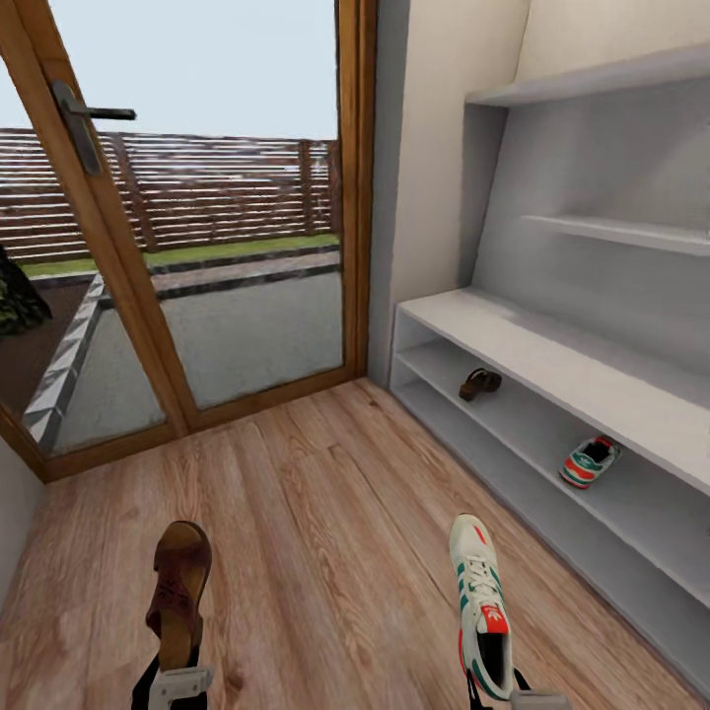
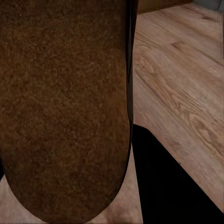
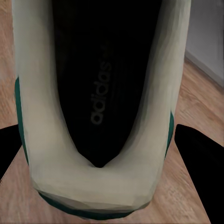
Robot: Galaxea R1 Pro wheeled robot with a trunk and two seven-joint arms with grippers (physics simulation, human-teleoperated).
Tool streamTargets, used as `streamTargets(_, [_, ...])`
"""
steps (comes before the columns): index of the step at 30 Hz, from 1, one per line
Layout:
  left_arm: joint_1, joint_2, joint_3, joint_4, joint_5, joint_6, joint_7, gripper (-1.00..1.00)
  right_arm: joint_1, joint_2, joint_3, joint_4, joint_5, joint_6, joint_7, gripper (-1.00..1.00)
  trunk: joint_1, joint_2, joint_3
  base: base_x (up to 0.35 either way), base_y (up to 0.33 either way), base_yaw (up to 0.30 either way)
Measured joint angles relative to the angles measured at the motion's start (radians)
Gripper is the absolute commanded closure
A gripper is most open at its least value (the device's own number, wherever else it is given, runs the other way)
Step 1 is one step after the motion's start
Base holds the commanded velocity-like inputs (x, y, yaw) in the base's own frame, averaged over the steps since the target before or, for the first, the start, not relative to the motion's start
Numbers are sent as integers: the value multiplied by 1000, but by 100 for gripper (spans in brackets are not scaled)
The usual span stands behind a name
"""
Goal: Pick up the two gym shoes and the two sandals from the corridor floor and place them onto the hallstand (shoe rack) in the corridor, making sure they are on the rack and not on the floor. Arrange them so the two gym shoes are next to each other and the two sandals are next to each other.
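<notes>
Closest to you, your left gripper (image 1: 177, 680) jaws hold a brown sandal (image 1: 178, 592), and your right gripper (image 1: 508, 695) jaws hold a gym shoe (image 1: 481, 602). Bare corridor floor (image 1: 325, 513) lies open ahead. At two o'clock, the hallstand (image 1: 552, 365) shelf carries the other sandal (image 1: 480, 383) and other gym shoe (image 1: 590, 461), well apart.

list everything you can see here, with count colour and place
sandals: 2, brown; one on the rack's lower shelf, one held by the left gripper
gym shoes: 2, white with green and red; one on the rack's lower shelf, one held by the right gripper
rack: 1, pale grey, along the right wall
floor: light brown wood planks
glass door: 1, wood frame, dark handle, ahead
left gripper: shut on sandal
right gripper: shut on gym shoe
</notes>
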Motion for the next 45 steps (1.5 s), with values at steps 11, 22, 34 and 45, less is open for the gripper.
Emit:
streamTargets(11, [1, 0, -1, -1, 0, -2, 0, 100, 0, 0, 0, 0, 0, 0, 0, 100, 0, 0, 0, 274, 237, -263])
streamTargets(22, [1, 0, -1, -2, 0, -2, 0, 100, 0, 0, 0, 0, 0, 0, 0, 100, 0, 0, 0, 279, 231, -263])
streamTargets(34, [1, 0, 0, -2, 0, -3, 1, 100, 0, 0, 0, 0, 0, 0, 0, 100, 0, 0, 0, 281, 231, -263])
streamTargets(45, [1, 0, -1, -2, 0, -7, 1, 100, 0, 0, 0, 0, 0, 0, 0, 100, 0, 0, 0, 235, 240, -263])
